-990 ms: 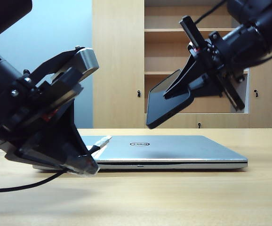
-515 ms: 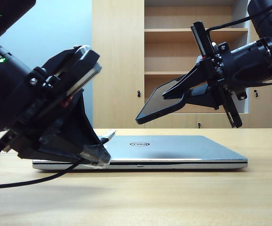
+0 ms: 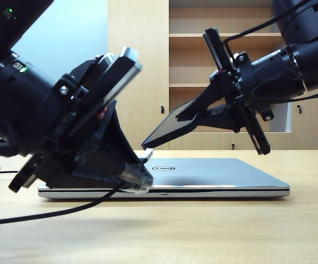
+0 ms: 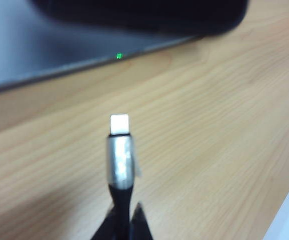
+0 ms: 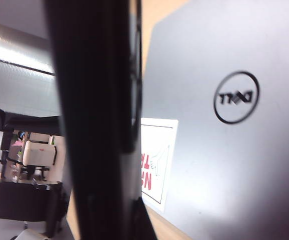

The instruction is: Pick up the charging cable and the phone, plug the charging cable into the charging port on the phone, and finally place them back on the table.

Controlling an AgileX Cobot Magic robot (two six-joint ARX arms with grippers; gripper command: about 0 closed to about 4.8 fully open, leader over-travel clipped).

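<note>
Now the left gripper (image 3: 140, 179) has its jaws clamped on the charging cable (image 4: 119, 160), plug aimed toward two o'clock. The right gripper (image 3: 203, 113) pinches the phone (image 3: 167, 129) above the Dell laptop (image 3: 203, 173), its low edge nearly meeting the plug.

A closed laptop (image 3: 203, 176) lies flat on the table (image 3: 214, 231), with a shelf cabinet (image 3: 142, 77) behind it. At the left, the left gripper (image 3: 140, 179) sits low at the laptop's near edge, just left of its middle, the cable (image 3: 43, 212) trailing leftward over the tabletop, its plug (image 4: 119, 150) above bare table. At the right, the right gripper (image 3: 189, 115) holds the phone (image 3: 167, 129) tilted above the laptop, lower end just above the plug.
</note>
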